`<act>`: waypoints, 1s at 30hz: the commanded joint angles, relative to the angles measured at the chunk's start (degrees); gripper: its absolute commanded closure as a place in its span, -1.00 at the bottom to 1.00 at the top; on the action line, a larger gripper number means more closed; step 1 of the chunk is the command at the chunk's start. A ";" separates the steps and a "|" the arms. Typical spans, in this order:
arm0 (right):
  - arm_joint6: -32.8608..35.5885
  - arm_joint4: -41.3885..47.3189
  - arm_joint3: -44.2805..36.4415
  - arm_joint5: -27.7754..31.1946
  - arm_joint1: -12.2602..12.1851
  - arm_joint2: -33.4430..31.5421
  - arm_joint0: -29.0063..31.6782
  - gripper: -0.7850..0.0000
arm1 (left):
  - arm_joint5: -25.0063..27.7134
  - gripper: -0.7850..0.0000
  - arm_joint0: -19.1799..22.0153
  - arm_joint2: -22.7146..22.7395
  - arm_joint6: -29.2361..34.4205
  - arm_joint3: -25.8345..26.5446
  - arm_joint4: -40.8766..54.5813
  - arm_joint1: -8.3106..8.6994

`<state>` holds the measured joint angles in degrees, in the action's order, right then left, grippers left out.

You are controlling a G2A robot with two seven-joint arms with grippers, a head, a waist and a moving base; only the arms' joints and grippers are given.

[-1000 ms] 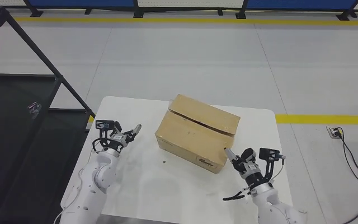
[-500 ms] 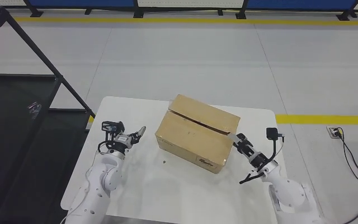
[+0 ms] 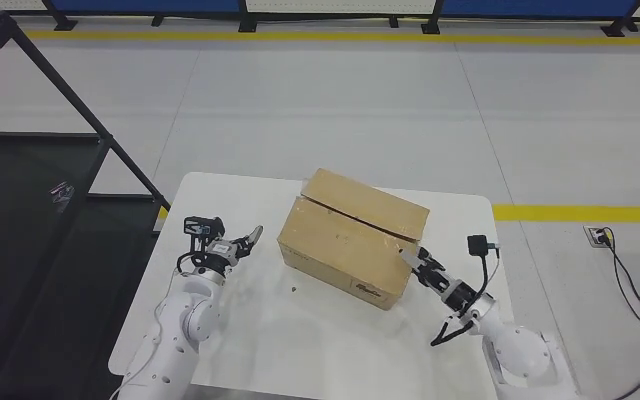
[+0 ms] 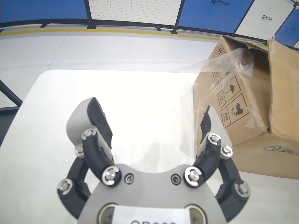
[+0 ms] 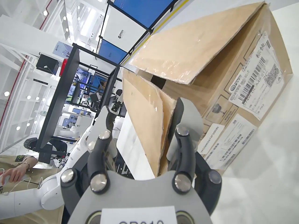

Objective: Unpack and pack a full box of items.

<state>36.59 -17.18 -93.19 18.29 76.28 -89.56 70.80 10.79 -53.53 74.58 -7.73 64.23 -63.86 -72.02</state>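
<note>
The cardboard box (image 3: 350, 235) stands in the middle of the top view on the white table (image 3: 250, 320); its position is unchanged over the last second. The right gripper (image 3: 411, 256), as a second ago, is at the box's right-hand corner, just right of centre. In the right wrist view the edge of the near top flap (image 5: 144, 108) runs into the gripper's mouth; the gripper is closing but has not yet clamped on it. The far flap (image 5: 186, 54) sits slightly raised, with a dark gap at the seam. The left gripper (image 3: 245, 240), left of centre, has advanced a little toward the box's left end. Its jaws are apart and hold nothing, near the loose clear tape (image 4: 230, 59) hanging from that end. Judgement: unpacking is at its opening step. The right arm is now placed to lift the near flap, and no item is out yet. Risk: the box may slide if the flap is pulled unbraced.
</note>
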 commanded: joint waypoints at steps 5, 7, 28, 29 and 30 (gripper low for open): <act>-0.54 -0.92 -0.10 -0.47 -0.22 1.85 -0.20 0.91 | 0.47 -1.00 0.23 0.27 0.36 -0.30 1.13 -0.12; -0.50 -0.79 -0.15 -0.36 -0.32 2.21 -0.26 1.00 | 0.56 -1.00 0.23 0.37 0.32 -0.33 1.27 -0.13; 5.41 5.00 1.48 7.02 -2.27 1.99 0.10 -1.00 | 0.74 -1.00 3.38 -1.71 2.15 -4.44 1.92 -1.08; 5.32 5.14 1.25 7.43 -2.38 1.76 0.33 -1.00 | 0.89 -1.00 3.82 -2.06 2.28 -4.93 1.90 -1.19; 5.21 5.42 1.01 7.98 -2.49 1.46 0.71 -1.00 | 0.92 -1.00 4.30 -2.40 2.33 -5.41 1.82 -1.31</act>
<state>41.91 -11.97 -91.95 25.80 73.89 -87.82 71.20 11.66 -49.68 72.52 -5.45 59.30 -61.95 -73.23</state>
